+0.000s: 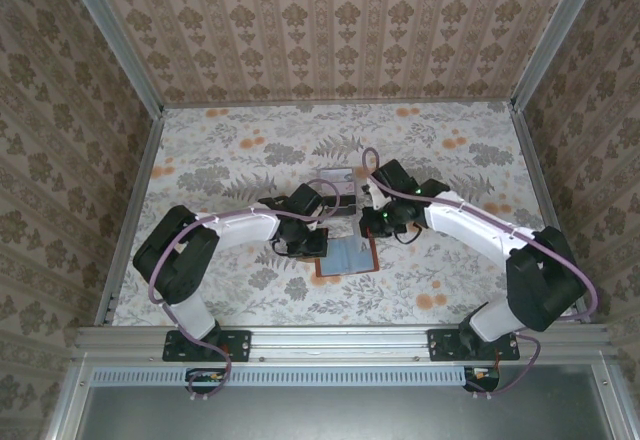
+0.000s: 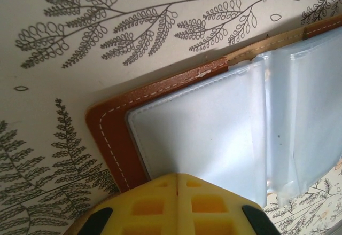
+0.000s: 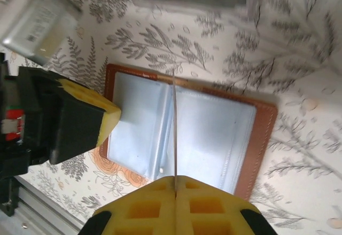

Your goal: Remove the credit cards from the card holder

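Ur right gripper [image 3: 175, 180] is pinching a thin edge-on plastic card [image 3: 174, 117] over the open red-brown leather wallet [image 3: 262, 139], left gripper [image 2: 177, 179] pressed together at its edge.

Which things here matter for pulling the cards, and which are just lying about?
Job:
- wallet, lying open
- card, edge-on in the shut right jaws
- left jaws, shut, at the wallet's edge

Lying about:
- clear tray, beyond the wallet
- floral table cover
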### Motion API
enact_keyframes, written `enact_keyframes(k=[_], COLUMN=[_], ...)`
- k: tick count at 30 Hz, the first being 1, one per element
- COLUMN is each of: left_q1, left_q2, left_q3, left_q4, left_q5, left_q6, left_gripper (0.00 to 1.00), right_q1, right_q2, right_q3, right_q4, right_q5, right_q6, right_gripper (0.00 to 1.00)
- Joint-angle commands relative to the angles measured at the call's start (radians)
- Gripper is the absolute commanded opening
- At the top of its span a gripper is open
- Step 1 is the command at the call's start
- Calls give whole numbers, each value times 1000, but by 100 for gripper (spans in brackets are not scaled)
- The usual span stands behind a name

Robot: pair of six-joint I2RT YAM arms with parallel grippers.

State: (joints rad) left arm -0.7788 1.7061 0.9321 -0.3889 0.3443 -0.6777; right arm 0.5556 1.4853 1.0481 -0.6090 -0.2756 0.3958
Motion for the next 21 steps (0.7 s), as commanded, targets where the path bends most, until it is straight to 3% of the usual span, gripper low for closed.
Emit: enact_keyframes(k=[1, 13, 21], left_q1=[14, 78, 150], left_q2=[-14, -114, -250], left_q3=[-13, -43, -140], left_q4=[-48, -8, -11], left_q5=[-24, -5, -22], left_q6=[35, 46, 33], left_gripper=[0, 9, 12], right_q1=[-6, -42, -66], right_q2=[-11, 215, 400], right_q3=[93, 421, 656], right_q4=[-72, -138, -249], right_q5=[105, 141, 108], right_q6=[-240, -917, -1131], right_gripper=[3, 0, 0])
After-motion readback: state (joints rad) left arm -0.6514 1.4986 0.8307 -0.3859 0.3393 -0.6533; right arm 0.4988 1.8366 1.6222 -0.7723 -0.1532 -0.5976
